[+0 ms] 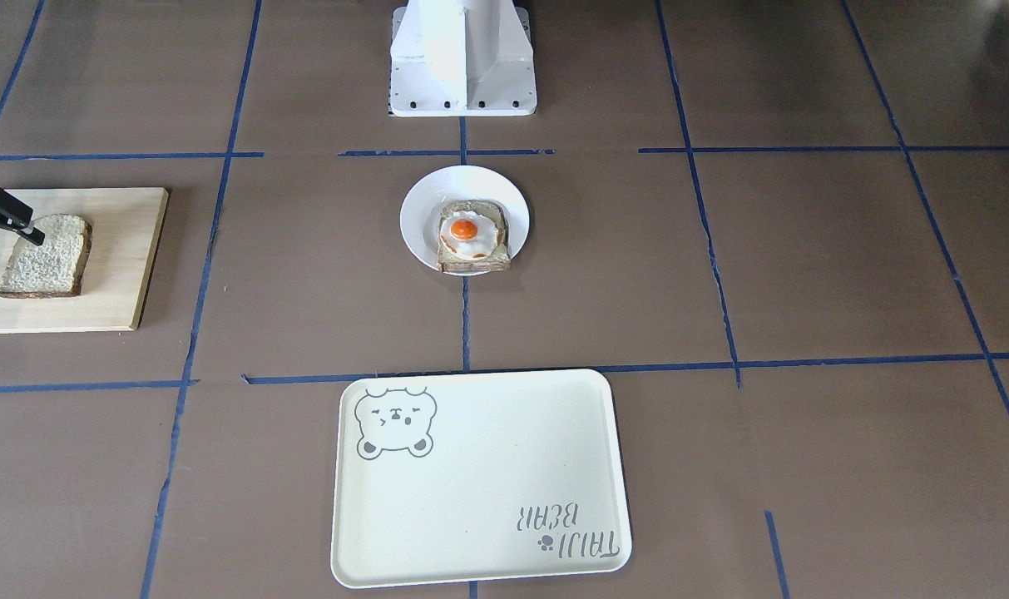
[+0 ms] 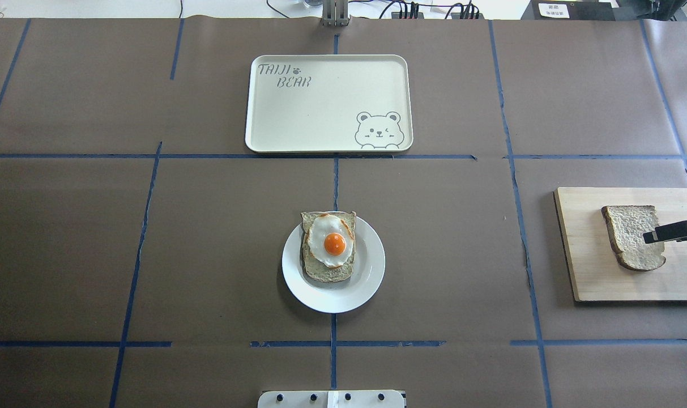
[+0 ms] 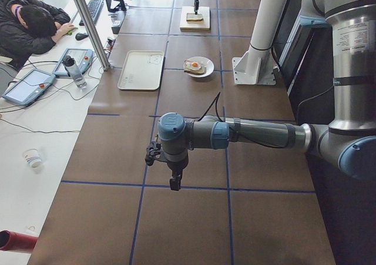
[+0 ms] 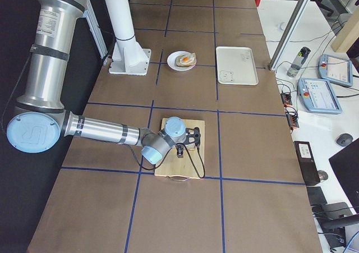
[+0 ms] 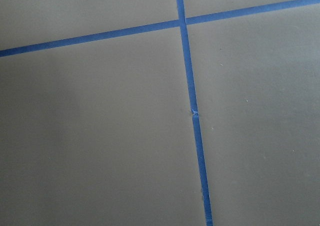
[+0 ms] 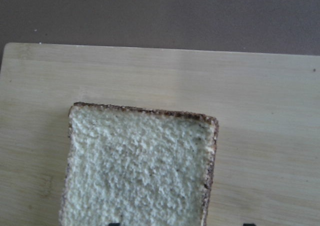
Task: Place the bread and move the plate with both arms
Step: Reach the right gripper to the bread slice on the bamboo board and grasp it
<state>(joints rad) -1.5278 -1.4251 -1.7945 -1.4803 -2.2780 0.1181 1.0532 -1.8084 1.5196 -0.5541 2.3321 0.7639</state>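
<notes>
1. The plate sits in the middle of the table, just in front of the robot's white base. It carries a slice topped with a fried egg.
2. The bread is not on the plate. It lies flat on a wooden board, well off to the plate's side, towards the robot's right.
3. The right gripper hangs over that bread, at the end of the slice farthest from the plate. Its jaws stand apart. In the wrist view one fingertip is above the crumb and the other above bare board past the crust. They grip nothing.
4. The left gripper hovers over bare brown table crossed by blue tape, a long way from the plate on the opposite side. It is seen only from the side, so I cannot tell how its jaws stand.
5. A cream tray with a bear drawing lies beyond the plate, away from the base, with a gap between them.
</notes>
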